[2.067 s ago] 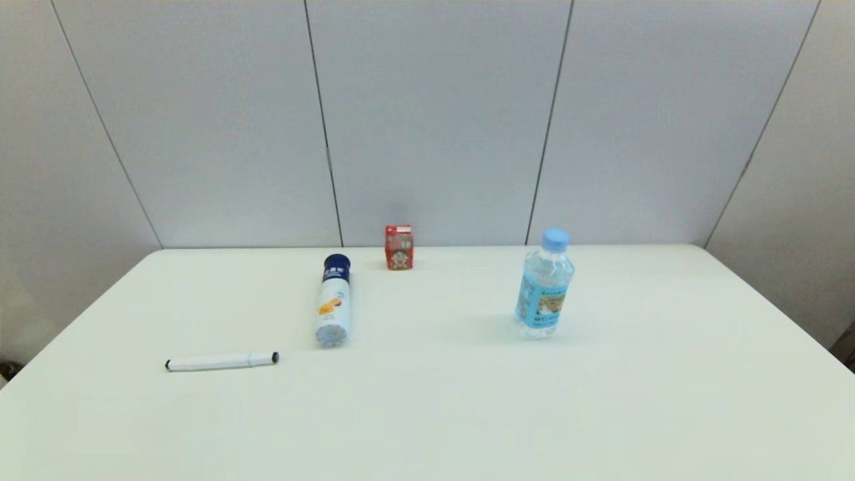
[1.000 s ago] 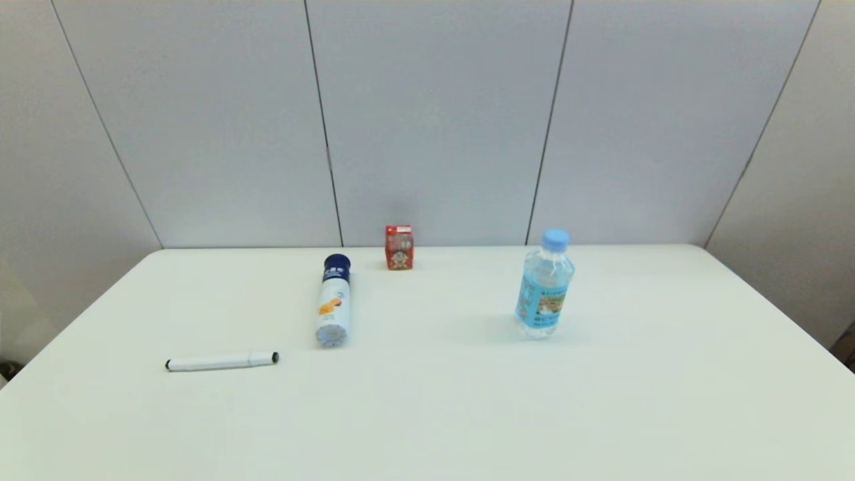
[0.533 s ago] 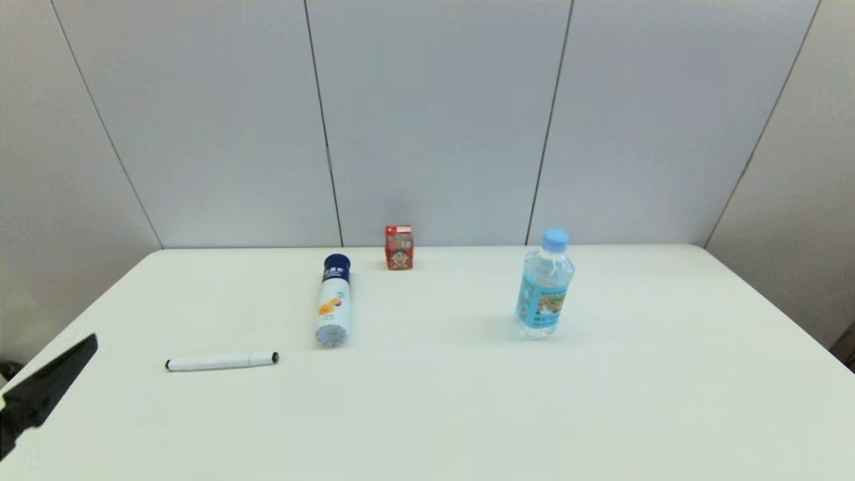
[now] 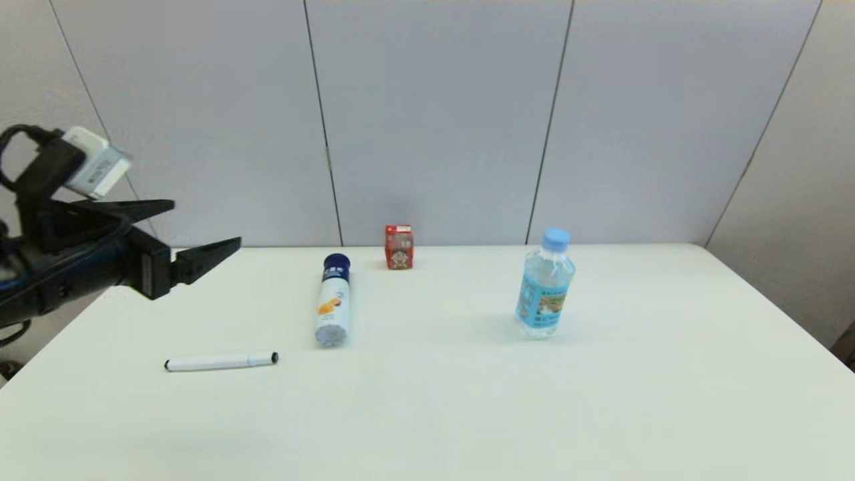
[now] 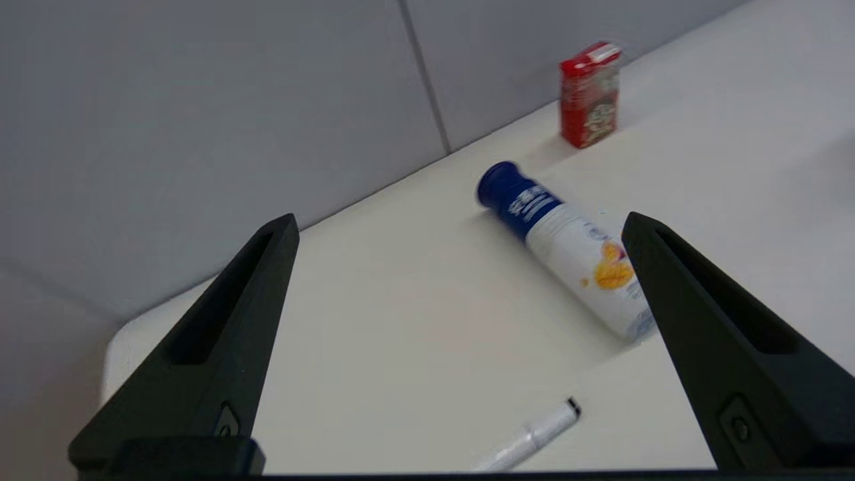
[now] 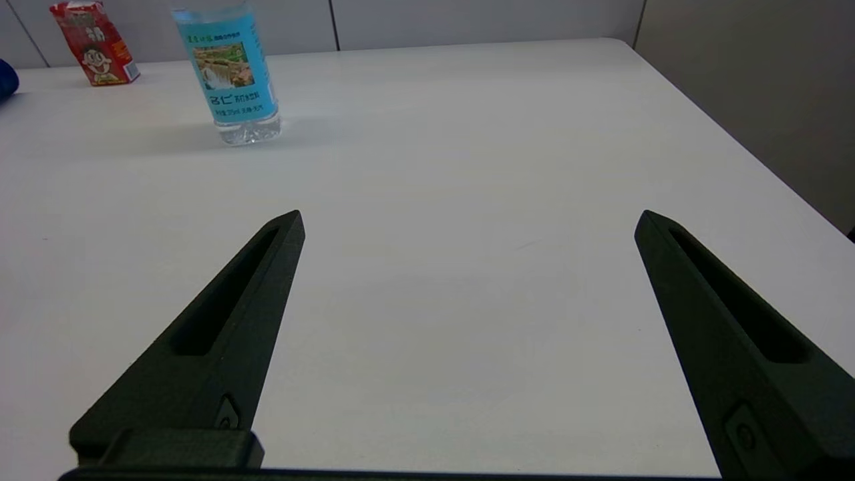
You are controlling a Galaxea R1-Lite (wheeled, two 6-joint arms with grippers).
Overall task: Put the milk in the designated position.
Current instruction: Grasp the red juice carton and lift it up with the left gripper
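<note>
Left end effector (image 4: 200, 230) newly raised at frame left, fingers spread, empty.
Reach toward milk (image 4: 399, 247), untouched at table (image 4: 467, 401) back centre, apparently beginning; right end effector (image 6: 467, 220) parked, spread.

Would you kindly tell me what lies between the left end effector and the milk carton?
In the head view, the toppled white bottle lies between the left end effector and the milk carton.
</note>
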